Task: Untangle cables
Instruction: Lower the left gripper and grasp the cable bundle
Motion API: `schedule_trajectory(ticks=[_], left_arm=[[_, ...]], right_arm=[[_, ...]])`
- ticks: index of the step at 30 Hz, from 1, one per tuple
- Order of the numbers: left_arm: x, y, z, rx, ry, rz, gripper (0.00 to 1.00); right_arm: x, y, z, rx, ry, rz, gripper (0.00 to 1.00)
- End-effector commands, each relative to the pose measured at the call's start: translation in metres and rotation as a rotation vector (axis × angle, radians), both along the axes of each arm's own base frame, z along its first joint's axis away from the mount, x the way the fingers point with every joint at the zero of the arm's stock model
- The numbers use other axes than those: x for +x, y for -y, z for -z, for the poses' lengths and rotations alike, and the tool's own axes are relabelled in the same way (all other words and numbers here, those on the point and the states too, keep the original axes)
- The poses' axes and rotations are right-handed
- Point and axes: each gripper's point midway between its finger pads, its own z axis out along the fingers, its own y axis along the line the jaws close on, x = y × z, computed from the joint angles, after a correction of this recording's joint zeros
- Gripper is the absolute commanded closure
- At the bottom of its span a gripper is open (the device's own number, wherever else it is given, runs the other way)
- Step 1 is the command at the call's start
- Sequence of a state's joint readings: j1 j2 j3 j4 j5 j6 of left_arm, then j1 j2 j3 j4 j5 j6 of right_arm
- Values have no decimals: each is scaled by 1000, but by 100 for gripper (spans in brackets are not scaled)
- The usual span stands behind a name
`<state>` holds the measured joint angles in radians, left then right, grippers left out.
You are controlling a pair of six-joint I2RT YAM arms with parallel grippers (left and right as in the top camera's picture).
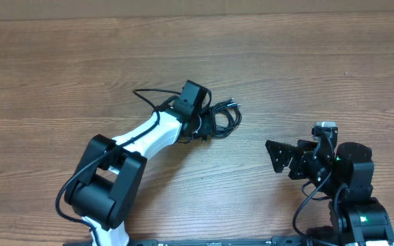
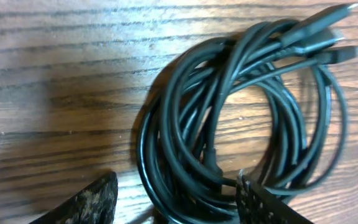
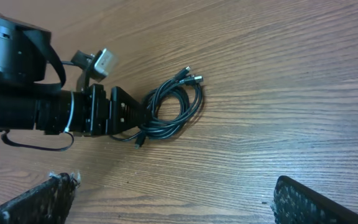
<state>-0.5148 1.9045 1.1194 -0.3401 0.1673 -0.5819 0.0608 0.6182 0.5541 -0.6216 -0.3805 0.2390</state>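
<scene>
Under left wrist, coiled cables (image 2: 180, 118), plugs (image 2: 328, 30) bunched

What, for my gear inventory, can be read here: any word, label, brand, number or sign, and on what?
None: no text is readable in any view.
The cables and their plugs show no print.
Any marking on the left arm or right arm is too small to tell.
</scene>
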Motion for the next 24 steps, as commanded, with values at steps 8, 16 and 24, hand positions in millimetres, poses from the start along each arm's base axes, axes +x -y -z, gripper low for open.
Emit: schedule_trajectory(ticks=[8, 16, 24], left_arm=[[7, 5, 9, -26, -16, -28, 55], [13, 2, 8, -5, 11, -43, 55], [17, -1, 8, 13, 32, -57, 69]], right_arm=[[2, -3, -15, 12, 36, -12, 0], [2, -3, -15, 12, 36, -12, 0], [2, -3, -15, 12, 36, -13, 0]])
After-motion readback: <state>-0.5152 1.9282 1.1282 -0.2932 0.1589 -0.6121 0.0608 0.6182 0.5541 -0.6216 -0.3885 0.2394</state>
